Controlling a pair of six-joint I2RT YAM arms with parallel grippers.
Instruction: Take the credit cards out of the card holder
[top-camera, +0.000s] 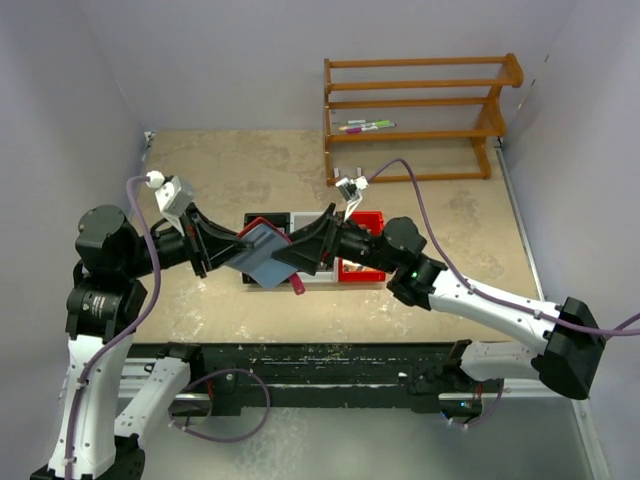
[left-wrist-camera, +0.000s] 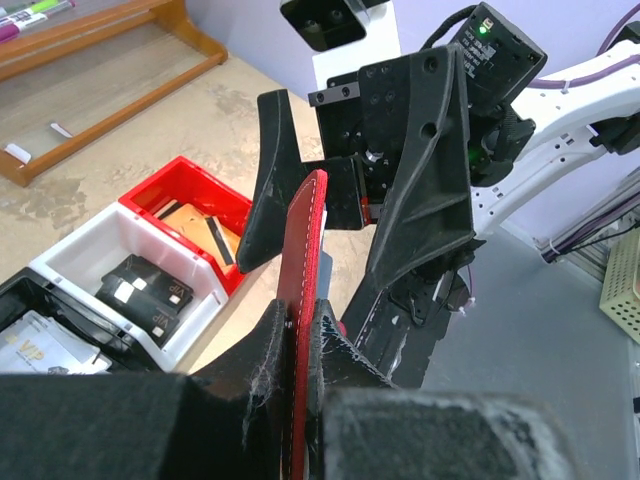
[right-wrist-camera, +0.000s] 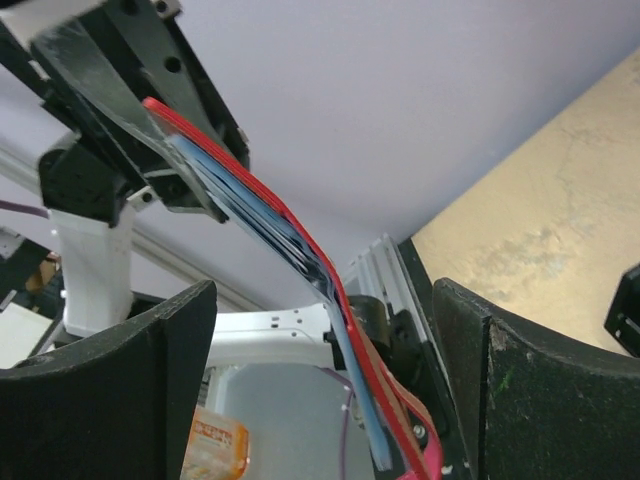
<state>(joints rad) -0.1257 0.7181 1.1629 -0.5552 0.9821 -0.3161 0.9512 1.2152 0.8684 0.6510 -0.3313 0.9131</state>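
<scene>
left pincer (left-wrist-camera: 300, 345): we see it clamped on the card holder (left-wrist-camera: 308, 230) edge
right pincer (right-wrist-camera: 322, 292): we see jaws wide, card holder between them

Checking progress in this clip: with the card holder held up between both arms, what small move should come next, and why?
Probably close the right gripper on a card edge. The left gripper is shut on the card holder, holding it in the air, while the right gripper stands open with the holder between its fingers, gripping nothing.
</scene>
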